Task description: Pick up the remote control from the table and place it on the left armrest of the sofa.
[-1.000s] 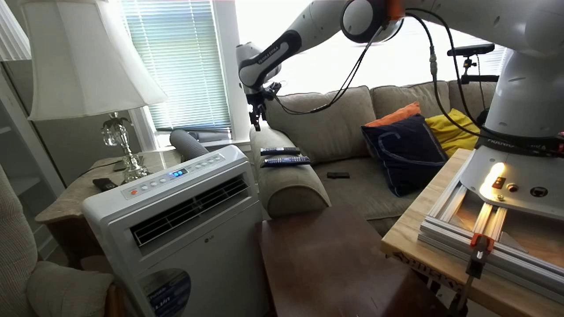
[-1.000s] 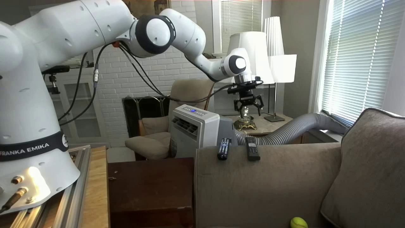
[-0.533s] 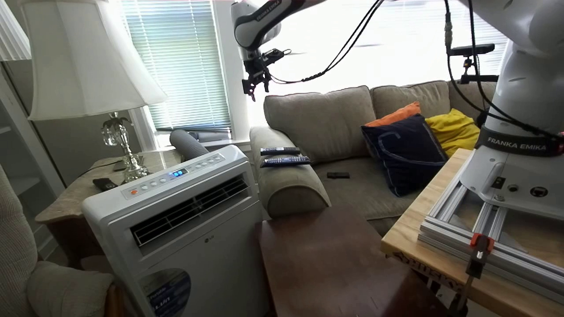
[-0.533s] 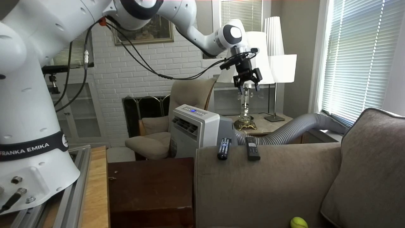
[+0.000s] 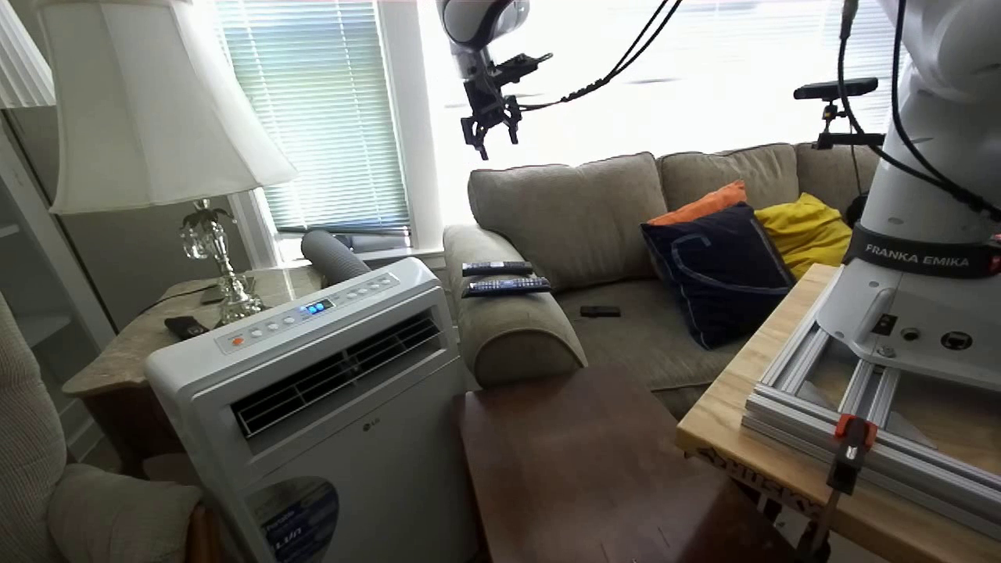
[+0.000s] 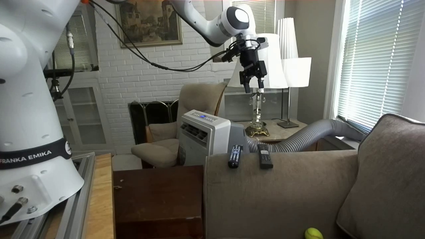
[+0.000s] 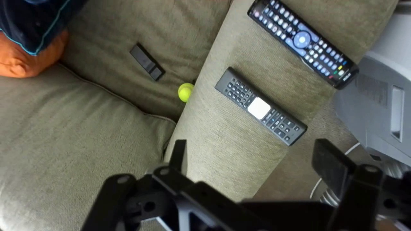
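Note:
A slim black remote control (image 5: 496,268) lies on the sofa's left armrest (image 5: 516,328). It also shows in an exterior view (image 6: 265,156) and in the wrist view (image 7: 260,107). A second remote with bluish-lit buttons (image 7: 301,40) lies beside it, apart from it. The armrest is rounded tan-beige fabric, part of the sofa (image 5: 579,223). The low dark brown table (image 5: 579,461) stands in front of the armrest with no remote on it. My gripper (image 5: 498,147) is open and empty, well above the armrest's far end; its spread fingers (image 7: 249,142) show in the wrist view.
A white air conditioner (image 5: 391,422) with a grey hose (image 6: 305,136) stands beside the armrest. A lamp (image 5: 223,266) stands on a side table. A flat dark item (image 7: 147,62), a tennis ball (image 7: 185,92) and pillows (image 5: 719,274) are on the sofa seat.
My gripper has risen from near the armrest's far end to well above it, staying open and empty. Both remotes have not moved. The yellow glow on the robot's base is gone.

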Robot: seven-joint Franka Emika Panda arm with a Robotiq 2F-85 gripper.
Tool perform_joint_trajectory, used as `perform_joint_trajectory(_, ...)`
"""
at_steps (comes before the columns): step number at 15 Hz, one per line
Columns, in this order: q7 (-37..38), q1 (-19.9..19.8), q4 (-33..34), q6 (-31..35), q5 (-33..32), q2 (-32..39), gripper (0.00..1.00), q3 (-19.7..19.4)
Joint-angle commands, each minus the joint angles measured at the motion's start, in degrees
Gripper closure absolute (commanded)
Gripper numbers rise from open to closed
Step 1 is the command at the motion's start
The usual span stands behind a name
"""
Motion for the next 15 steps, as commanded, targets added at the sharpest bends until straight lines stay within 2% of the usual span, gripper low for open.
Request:
perform_joint_trajectory(1,-4.53,-2.67,-13.85,2.55,2.20,-9.73,0.00,1.63)
perform_joint_trajectory(4,-9.22,-5.52,-21.93,6.96,5.39,-14.86,0.00,2.94)
perform_joint_trajectory(7,-10.64,-6.90,-30.34,13.31,8.05,-19.66,0.00,3.10)
perform_joint_trajectory(10,-7.65,-6.52,-39.16,20.10,6.42,-24.35,0.00,2.26)
perform_joint_trajectory(15,-8.48,-6.21,-54.64,29.66,6.19,-32.70,0.00,3.04)
